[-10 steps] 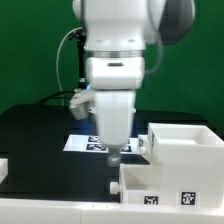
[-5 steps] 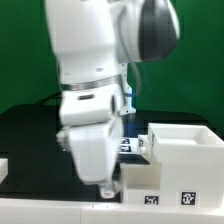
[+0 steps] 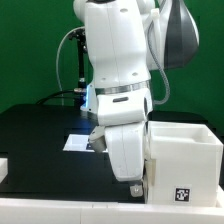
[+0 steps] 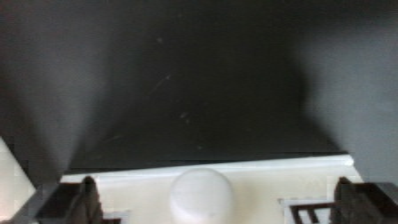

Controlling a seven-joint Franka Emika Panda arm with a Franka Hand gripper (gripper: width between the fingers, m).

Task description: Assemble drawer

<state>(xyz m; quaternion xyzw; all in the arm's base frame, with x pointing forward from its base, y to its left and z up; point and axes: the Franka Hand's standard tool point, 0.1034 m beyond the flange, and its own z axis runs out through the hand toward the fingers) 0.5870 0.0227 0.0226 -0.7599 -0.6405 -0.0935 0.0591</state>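
The white drawer lies at the front right of the black table, one black-and-white tag on its housing's front showing. It is pushed into the tall white housing, and the two whites run together. My gripper hangs low at the drawer's left end, which it hides. In the wrist view the gripper is open, its dark fingers far apart. Between them lies a white surface of the drawer with an oval white knob and parts of tags beside the fingers. Nothing is held.
The marker board lies on the black table behind the arm, on the exterior view's left. A small white part shows at the left edge. A light strip runs along the table's front edge.
The arm has swung from the exterior view's left back to the right and turned. The gripper now sits low at the drawer's left end.
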